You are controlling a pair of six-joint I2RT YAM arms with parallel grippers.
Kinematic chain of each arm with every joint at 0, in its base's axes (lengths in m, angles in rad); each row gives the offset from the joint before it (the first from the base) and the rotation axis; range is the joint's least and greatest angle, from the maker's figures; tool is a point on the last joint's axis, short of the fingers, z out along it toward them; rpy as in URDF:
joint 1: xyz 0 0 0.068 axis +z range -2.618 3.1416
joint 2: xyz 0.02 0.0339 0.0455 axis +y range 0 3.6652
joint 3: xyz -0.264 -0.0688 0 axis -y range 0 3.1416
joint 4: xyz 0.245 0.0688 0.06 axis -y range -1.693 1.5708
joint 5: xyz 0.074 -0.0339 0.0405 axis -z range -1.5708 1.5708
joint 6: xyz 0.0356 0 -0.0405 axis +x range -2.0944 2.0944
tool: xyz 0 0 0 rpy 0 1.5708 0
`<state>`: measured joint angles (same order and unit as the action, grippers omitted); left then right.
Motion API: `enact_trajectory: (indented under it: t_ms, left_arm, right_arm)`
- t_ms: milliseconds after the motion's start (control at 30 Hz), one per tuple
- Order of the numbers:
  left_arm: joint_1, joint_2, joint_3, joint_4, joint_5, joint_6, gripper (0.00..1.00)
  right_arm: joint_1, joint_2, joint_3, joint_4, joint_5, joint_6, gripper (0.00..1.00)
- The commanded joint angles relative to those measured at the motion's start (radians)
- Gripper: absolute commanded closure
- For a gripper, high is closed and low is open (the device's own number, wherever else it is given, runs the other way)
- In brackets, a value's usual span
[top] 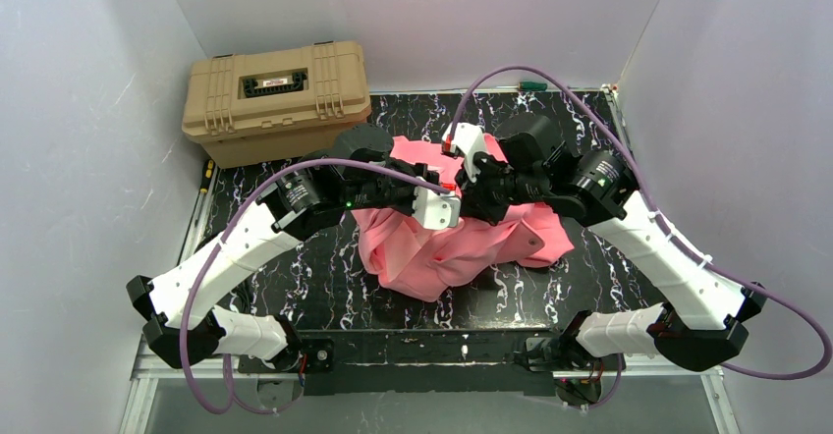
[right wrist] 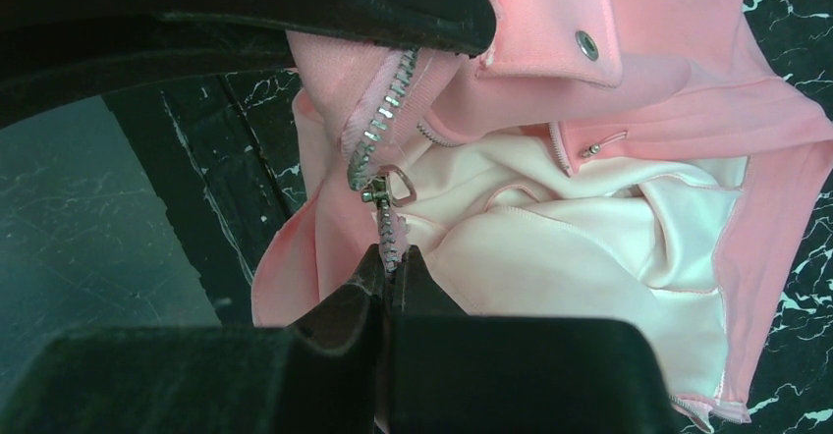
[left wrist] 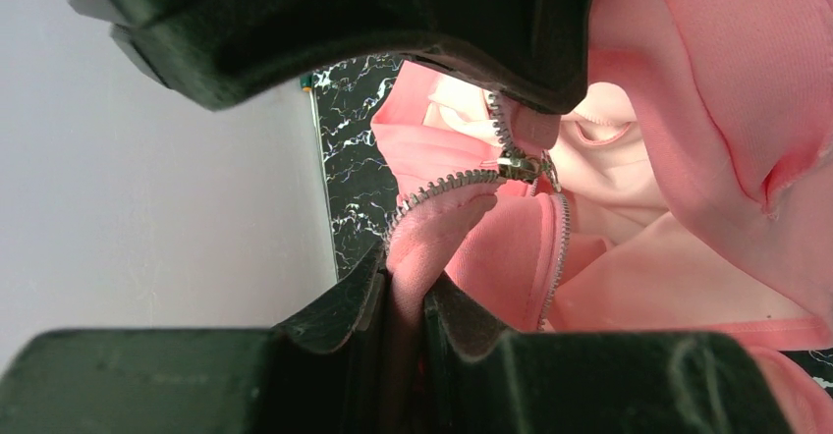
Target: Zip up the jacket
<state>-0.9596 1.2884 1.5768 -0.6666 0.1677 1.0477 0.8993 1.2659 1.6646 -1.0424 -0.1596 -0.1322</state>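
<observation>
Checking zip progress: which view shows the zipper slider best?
Right wrist: the zipper slider and its ring pull sit centred, unobstructed. Left wrist shows it smaller, off-centre; top external shows only the jacket, slider hidden.

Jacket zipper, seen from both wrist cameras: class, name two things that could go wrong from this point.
1. The left pincer and the right pincer both clamp the zipper edge of the jacket, not the slider. Pulling may only stretch the fabric.
2. Beside the slider the pale lining bunches loosely and could snag in it.
</observation>
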Motion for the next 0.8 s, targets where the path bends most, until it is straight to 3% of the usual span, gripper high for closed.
enact_trajectory:
  t_ms: [0, 767]
  left_arm:
    - [-0.007, -0.034, -0.010, 0.027, 0.006, 0.006, 1.00]
    - [-0.007, -0.038, -0.015, 0.030, 0.003, 0.012, 1.00]
  right_arm:
    - [0.007, -0.017, -0.004, 0.047, -0.011, 0.014, 0.99]
    - [0.007, -0.030, 0.010, 0.086, 0.002, 0.020, 0.99]
